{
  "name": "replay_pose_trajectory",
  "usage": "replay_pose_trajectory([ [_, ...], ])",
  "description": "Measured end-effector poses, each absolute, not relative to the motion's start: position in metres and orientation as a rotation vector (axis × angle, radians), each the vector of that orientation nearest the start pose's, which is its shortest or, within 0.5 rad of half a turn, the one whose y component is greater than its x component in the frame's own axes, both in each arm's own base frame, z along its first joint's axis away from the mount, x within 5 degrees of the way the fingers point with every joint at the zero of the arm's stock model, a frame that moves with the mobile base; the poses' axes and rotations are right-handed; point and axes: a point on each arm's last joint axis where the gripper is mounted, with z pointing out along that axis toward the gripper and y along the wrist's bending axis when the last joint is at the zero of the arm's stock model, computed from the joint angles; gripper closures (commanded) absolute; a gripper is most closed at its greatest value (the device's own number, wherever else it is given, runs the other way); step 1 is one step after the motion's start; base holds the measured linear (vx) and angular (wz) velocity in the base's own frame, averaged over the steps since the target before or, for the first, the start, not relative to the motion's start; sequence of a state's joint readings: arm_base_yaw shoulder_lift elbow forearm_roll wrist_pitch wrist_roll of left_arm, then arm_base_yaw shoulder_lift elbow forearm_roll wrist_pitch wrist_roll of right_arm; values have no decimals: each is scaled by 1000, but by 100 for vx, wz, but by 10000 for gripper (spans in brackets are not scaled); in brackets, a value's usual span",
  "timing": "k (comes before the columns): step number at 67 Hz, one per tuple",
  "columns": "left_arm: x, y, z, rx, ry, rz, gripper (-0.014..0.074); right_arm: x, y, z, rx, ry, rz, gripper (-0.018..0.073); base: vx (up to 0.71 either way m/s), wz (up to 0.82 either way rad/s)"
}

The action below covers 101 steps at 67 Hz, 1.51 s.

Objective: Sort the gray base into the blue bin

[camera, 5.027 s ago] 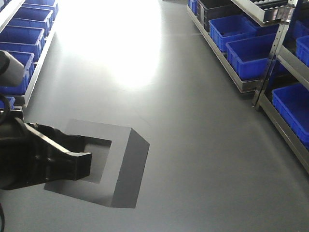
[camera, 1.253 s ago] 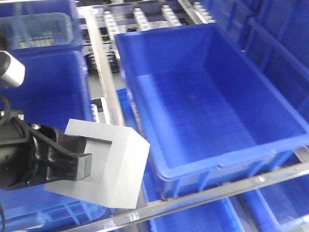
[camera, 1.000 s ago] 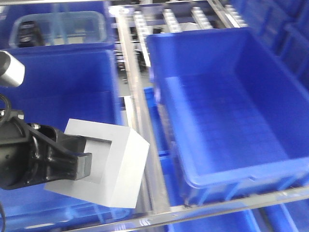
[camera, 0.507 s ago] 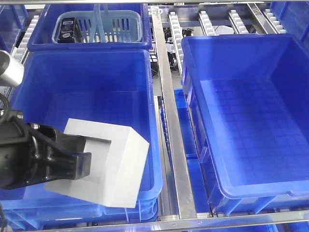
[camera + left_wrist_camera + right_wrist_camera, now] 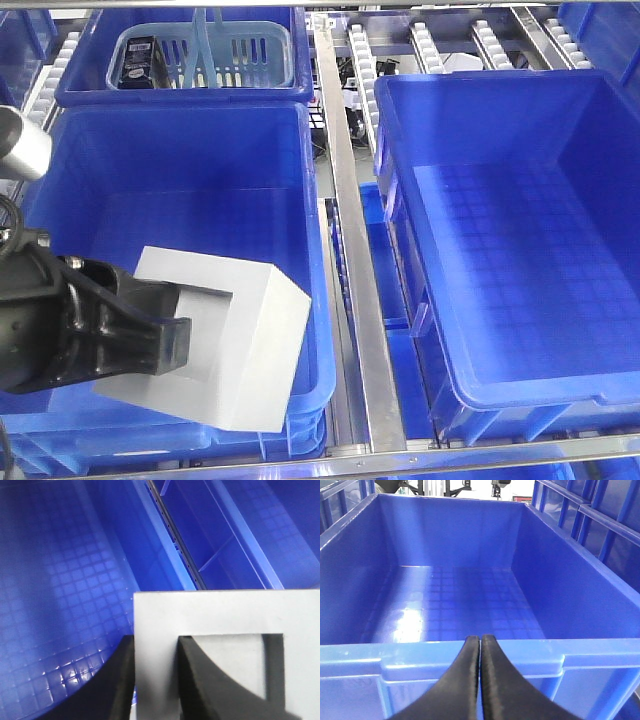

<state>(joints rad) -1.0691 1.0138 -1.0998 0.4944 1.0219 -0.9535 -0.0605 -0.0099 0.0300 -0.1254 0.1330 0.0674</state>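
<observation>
The gray base (image 5: pixel 240 340) is grasped by the left gripper (image 5: pixel 155 680), with one wall of its recess clamped between the black fingers. It is held tilted over the near part of the left blue bin (image 5: pixel 180 108). The right gripper (image 5: pixel 480 675) is closed on nothing, just before the rim of the second bin (image 5: pixel 470 661).

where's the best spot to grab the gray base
Pinch one rim wall of the gray base: one finger in the recess, one on the outer side, coming from the recessed face. The thin straight wall fits the jaws, as the left gripper shows.
</observation>
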Motion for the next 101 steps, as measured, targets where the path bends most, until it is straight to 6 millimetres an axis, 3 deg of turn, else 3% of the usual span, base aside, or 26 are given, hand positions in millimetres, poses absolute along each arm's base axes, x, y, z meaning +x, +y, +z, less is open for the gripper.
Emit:
replay_pose_trajectory([
  [74, 121, -145, 389, 250, 2298, -418, 594, 57, -5, 192, 16, 1637, -104, 568, 0, 0],
  [101, 125, -148, 395, 279, 2212, -444, 594, 57, -5, 192, 16, 1637, -104, 568, 0, 0],
])
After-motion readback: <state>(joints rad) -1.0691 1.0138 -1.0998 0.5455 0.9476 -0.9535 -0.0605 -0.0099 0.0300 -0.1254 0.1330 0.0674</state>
